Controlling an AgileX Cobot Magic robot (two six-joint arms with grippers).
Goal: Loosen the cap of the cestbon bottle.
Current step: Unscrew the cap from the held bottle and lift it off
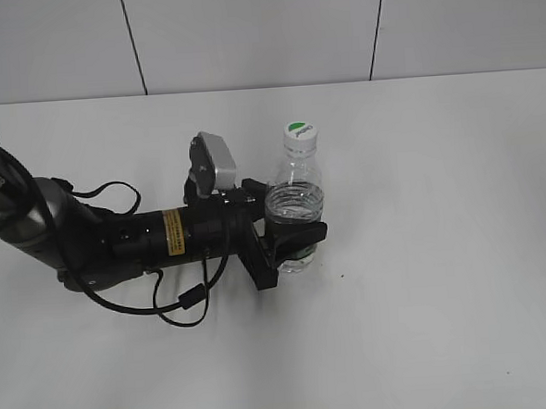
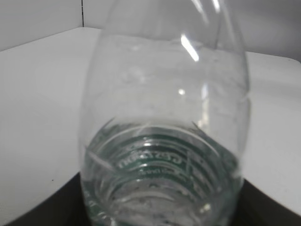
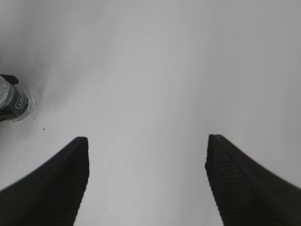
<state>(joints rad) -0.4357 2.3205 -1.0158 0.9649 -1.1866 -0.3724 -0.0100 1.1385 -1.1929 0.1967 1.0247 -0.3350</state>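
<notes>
- Bottle position: the cestbon bottle (image 1: 298,203) is seen standing upright near the middle of the white table (image 1: 445,296), with the cap (image 1: 299,134) seated on its neck.
- Water is seen in the lower part of the bottle; the green label band is largely covered by black gripper parts in the exterior view.
- The left gripper (image 1: 293,233) is closed around the bottle's lower body, and the left arm (image 1: 117,237) is stretched in low from the left edge, where its base is cut off.
- From the left wrist view, the frame is filled by the clear bottle (image 2: 162,141); its cap is cut off above, and only dark slivers of the gripper are seen at the bottom corners.
- From the right wrist view, the right gripper (image 3: 146,183) is seen spread wide with nothing between its fingers (image 3: 56,183), above bare table.
- A small part of the bottle (image 3: 11,101) is caught at the left edge, mostly cut off.
- The right arm is not seen in the exterior view.
</notes>
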